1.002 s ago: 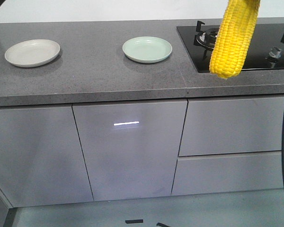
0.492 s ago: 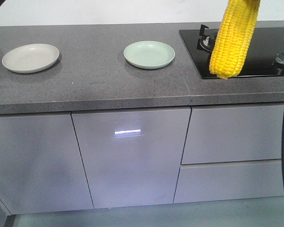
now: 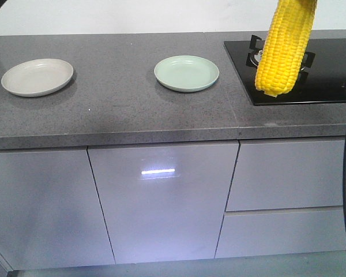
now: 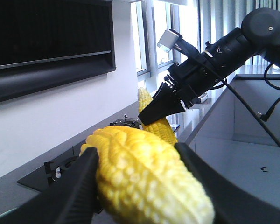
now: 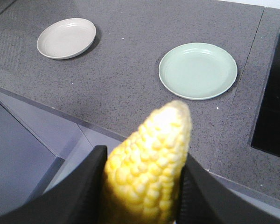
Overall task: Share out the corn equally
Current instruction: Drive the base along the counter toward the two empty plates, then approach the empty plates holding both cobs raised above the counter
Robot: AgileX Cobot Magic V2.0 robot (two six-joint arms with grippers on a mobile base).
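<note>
Above the right end of the counter [image 3: 115, 109], in front of the hob [image 3: 326, 75]: right cob [image 3: 284, 49], hanging almost upright in the air, upper end cut off by the top edge of the front view. Gripped from both sides by the right gripper [image 5: 140, 191], black fingers [image 5: 81, 191] pressed hard against the kernels (jaws closed onto it, no gap to either side). From the right wrist view, tapered tip sticking out past the fingers and pointing toward the green plate [image 5: 198, 70], clear of it and off the stone. Further left, well apart from the green one, beige plate [image 5: 66, 37]; both flat on the grey counter.

Clamped the same way in the left gripper [image 4: 140, 182]: left cob [image 4: 144, 172], lying crosswise between the two dark fingers and filling the space between them, bulging out in front. Beyond it, in the left wrist view, the right gripper and its cob, with hob and counter edge below.
</note>
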